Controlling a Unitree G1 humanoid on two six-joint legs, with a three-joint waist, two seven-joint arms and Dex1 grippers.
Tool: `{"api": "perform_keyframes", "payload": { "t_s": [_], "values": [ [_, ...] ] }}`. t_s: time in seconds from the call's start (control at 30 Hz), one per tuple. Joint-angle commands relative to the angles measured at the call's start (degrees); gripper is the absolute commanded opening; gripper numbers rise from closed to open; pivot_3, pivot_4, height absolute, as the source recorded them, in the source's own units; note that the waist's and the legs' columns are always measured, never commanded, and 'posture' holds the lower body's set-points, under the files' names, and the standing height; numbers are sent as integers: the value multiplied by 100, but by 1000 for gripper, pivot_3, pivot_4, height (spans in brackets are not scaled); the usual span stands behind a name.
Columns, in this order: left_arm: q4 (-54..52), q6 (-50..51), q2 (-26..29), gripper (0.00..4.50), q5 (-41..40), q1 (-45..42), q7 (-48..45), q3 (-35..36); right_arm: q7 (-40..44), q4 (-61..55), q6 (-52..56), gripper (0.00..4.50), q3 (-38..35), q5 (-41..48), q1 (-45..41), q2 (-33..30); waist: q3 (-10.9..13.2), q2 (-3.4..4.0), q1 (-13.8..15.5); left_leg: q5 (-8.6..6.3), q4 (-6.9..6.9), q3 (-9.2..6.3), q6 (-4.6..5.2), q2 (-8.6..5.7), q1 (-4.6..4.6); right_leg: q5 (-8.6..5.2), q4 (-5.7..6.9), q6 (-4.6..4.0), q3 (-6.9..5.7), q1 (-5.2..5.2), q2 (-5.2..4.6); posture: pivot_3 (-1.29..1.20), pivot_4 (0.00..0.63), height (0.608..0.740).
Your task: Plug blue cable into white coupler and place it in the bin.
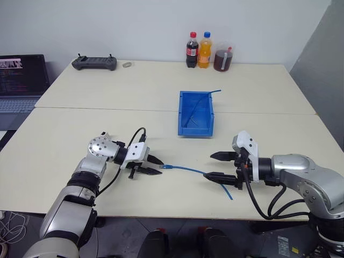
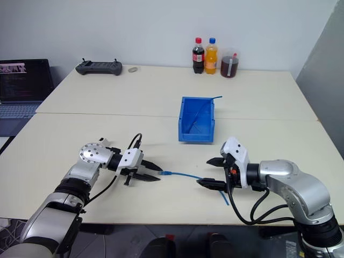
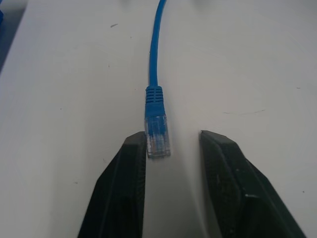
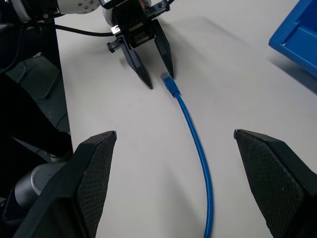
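Early stage: blue cable [image 1: 191, 170] lies loose on the bench [image 1: 80, 134], unplugged, near of the bin [image 1: 195, 113]. Left claw [image 1: 156, 165] partly open, plug tip just between its fingers, ungripped; right claw [image 1: 217, 165] wide open, empty. Left wrist view shows the clear plug [image 3: 157, 136] touching one finger; right wrist view shows the cable curving toward the right claw.

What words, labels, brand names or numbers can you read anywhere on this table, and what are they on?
Nothing can be read.
Dark cola bottle label: too small to read.
Orange soda bottle label: too small to read.
Laptop screen: lines of text, too small to read.
Bin, blue cable and controller: no markings seen.
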Motion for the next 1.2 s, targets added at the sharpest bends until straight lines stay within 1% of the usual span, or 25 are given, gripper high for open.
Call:
{"api": "perform_keyframes", "payload": {
  "t_s": [0.03,0.1,0.17,0.2,0.23,0.3,0.37,0.4,0.5,0.6,0.7,0.8,0.9,1.03,1.2],
  "values": [
    [184,208,30,573,248,69,98,-63,-104,-136,-127,4054,-135,150,-93,-8,0,0,0,0,0,-1,0,0,2,0,0,0,-1,2,0,0,150,740],
    [143,316,30,240,234,84,113,-51,-161,-90,-156,4054,-122,170,-144,1,0,0,-2,0,0,-3,0,1,5,0,1,1,-1,6,1,0,150,740],
    [-34,503,22,229,187,147,202,-5,-241,-90,-156,4054,-106,191,-156,33,-1,0,-3,0,1,-3,0,2,6,0,2,1,-1,6,3,0,150,740],
    [-477,1177,-15,229,42,236,399,76,-312,-116,-99,4054,-187,275,-137,79,-1,0,-3,1,1,-3,1,2,7,0,1,1,-1,7,3,0,150,740],
    [-1101,2151,-51,229,-228,348,599,179,-420,-148,24,4054,-336,440,-115,169,-1,1,-3,0,1,-4,0,3,7,0,2,1,-2,8,3,0,150,740],
    [-2720,4191,-80,229,-1053,716,987,415,-718,-234,397,4054,-782,1032,-111,457,0,-1,-3,0,2,-8,0,3,2,0,3,1,-3,8,2,0,150,740],
    [-3966,5506,-148,229,-1705,1070,1501,665,-1108,-266,780,4054,-1223,1743,-188,807,2,-5,-5,0,4,-13,0,6,-8,1,3,1,-6,2,-6,0,150,740],
    [-4550,6187,-268,229,-2124,1222,1902,848,-1378,-227,933,4054,-1445,2129,-227,1012,2,-5,-4,1,5,-17,-1,6,-15,1,3,1,-9,-4,-9,0,150,740],
    [-5600,7552,-682,229,-2989,1443,2964,1346,-2047,-109,1215,4054,-1848,2991,-266,1352,2,-5,-6,2,7,-25,-3,6,-44,2,9,0,-13,-33,-11,0,150,740],
    [-6367,8489,-1317,229,-3903,1617,4045,1843,-2224,-4,1393,4054,-1930,3511,-23,1211,1,-3,-10,2,8,-30,-4,4,-44,2,15,0,-17,-34,-11,0,150,740],
    [-6633,8962,-1595,229,-4423,1702,4563,2099,-2365,316,1367,4054,-1967,3770,43,1117,1,-4,-11,2,8,-27,-3,1,-42,2,15,0,-14,-33,-10,0,150,740],
    [-6741,9320,-1652,229,-4929,1791,4741,2175,-2454,909,1277,4054,-1994,3910,-90,1133,1,-4,-31,3,8,-19,-5,1,-35,2,23,1,-5,-33,-6,0,150,740],
    [-6755,9622,-1400,229,-5211,1837,4593,2012,-2467,1343,1269,4054,-1989,4194,-347,1162,1,-3,-45,3,6,-2,-5,3,-22,1,32,1,10,-33,1,0,150,740],
    [-6778,9612,-962,229,-5222,1920,4189,1693,-2438,1740,1501,4054,-1896,4915,-661,1078,1,-3,-40,4,2,7,-6,4,-11,0,35,0,20,-33,8,0,150,740],
    [-6612,9574,-870,229,-5307,1816,4066,1573,-2087,1716,1809,4054,-1466,5382,-825,732,1,-3,-16,3,2,9,-6,1,-14,0,27,0,19,-31,4,0,150,740]
  ]
}}
